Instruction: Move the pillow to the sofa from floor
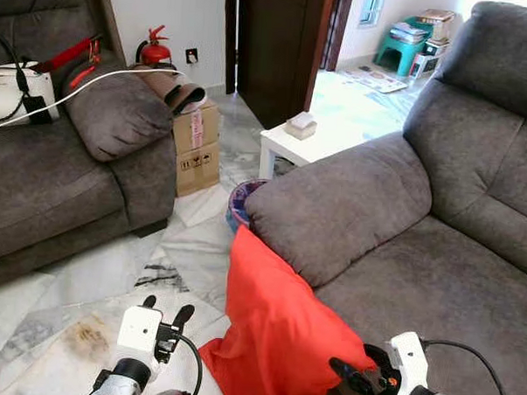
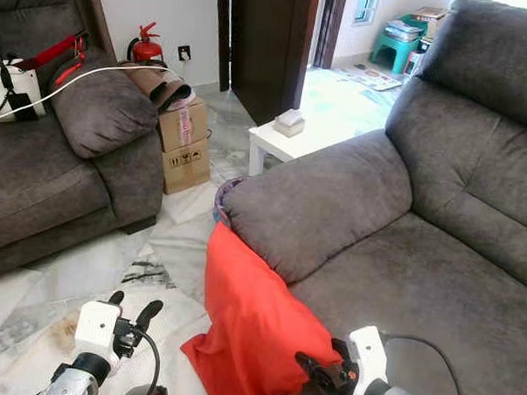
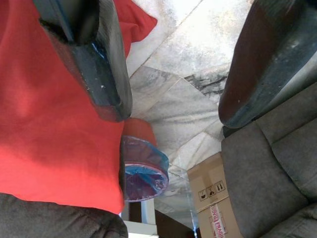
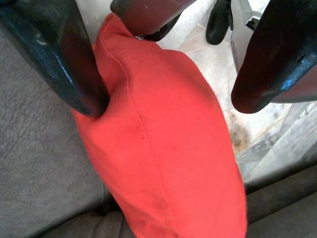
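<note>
**Red pillow propped at sofa edge, both grippers alongside**

Red pillow [image 1: 275,338] stands on end, leaning against the front edge of the grey sofa [image 1: 436,257], just below the sofa's armrest [image 1: 342,205]; lower corner spreads onto the marble floor [image 1: 94,278]; upper corner touches the armrest's underside; the pillow is not on the seat.

Right gripper [image 1: 354,373] sits at the pillow's sofa side, above the seat edge; fingers apart; in the right wrist view the pillow lies between and beyond the two black fingers [image 4: 59,64], one finger pressed against the pillow's seam next to the sofa fabric, the other finger out over the floor, clear of the cloth; not clamped on anything.

Left gripper [image 1: 166,314] is on the floor side of the pillow, near it but apart; fingers apart; in the left wrist view one finger [image 3: 94,64] overlies the red cloth, the other sits over the second sofa's base, bare marble tile between them.

Beyond the left fingertips, past the pillow's top: a round bin with a blue-purple liner [image 3: 143,173], tucked between the pillow and the armrest end; farther on, a white side table [image 1: 305,142] with a small box [image 1: 301,123] on top.

Across the floor: second grey sofa [image 1: 63,180], stacked cardboard boxes [image 1: 196,149] beside its arm, red fire extinguisher [image 1: 154,49] by the wall.
</note>
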You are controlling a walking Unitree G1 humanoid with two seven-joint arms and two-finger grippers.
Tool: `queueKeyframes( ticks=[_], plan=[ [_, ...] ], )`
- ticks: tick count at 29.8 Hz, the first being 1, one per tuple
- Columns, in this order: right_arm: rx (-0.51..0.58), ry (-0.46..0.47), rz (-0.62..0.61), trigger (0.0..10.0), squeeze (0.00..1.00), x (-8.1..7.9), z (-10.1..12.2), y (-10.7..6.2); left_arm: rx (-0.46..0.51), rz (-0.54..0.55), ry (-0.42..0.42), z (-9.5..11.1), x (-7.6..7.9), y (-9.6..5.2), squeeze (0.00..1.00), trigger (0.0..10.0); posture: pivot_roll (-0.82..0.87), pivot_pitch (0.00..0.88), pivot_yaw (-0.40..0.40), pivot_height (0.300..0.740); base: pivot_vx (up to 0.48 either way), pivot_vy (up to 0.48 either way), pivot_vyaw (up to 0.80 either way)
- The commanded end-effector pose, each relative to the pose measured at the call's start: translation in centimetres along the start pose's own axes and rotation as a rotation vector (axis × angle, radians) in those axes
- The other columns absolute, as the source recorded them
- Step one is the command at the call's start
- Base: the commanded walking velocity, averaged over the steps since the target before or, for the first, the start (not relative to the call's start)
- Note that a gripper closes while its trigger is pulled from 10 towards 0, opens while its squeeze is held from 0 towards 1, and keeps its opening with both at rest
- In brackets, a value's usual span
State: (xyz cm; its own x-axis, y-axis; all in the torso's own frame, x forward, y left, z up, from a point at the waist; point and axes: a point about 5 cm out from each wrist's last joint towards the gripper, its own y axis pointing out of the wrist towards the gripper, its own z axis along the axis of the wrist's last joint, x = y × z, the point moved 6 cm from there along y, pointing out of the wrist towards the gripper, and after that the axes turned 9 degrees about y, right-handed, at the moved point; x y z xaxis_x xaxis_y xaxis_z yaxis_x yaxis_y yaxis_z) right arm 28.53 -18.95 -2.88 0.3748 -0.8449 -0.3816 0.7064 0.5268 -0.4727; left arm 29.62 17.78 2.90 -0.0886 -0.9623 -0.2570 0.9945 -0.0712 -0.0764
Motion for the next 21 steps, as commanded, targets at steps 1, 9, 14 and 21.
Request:
queueKeyframes(
  ticks=[1, 9, 14, 21],
  plan=[
    [-0.001, 0.004, -0.012, 10.0, 0.0, -0.3, -0.1, 0.6, -0.006, -0.002, -0.01, -0.2, -0.1, -0.2, 0.0, 10.0, 0.06, 0.07, -0.038, 0.608, 0.0, 0.0, 0.0],
    [-0.041, 0.029, -0.056, 10.0, 0.0, -1.5, -1.9, 2.7, -0.002, 0.0, 0.001, 0.0, -0.2, -0.5, 0.0, 10.0, 0.08, 0.077, -0.04, 0.608, 0.0, 0.0, 0.0],
    [-0.029, 0.057, -0.111, 10.0, 0.0, -1.8, -2.0, 4.0, -0.004, 0.008, 0.006, -0.1, -0.4, -1.0, 0.0, 10.0, 0.1, 0.089, -0.04, 0.608, 0.0, 0.0, 0.0],
    [0.042, 0.154, -0.181, 10.0, 0.0, -2.1, -1.3, 5.3, -0.009, 0.007, 0.015, -0.1, -0.4, -1.4, 0.0, 10.0, 0.12, 0.102, -0.04, 0.608, 0.0, 0.0, 0.0]
  ],
)
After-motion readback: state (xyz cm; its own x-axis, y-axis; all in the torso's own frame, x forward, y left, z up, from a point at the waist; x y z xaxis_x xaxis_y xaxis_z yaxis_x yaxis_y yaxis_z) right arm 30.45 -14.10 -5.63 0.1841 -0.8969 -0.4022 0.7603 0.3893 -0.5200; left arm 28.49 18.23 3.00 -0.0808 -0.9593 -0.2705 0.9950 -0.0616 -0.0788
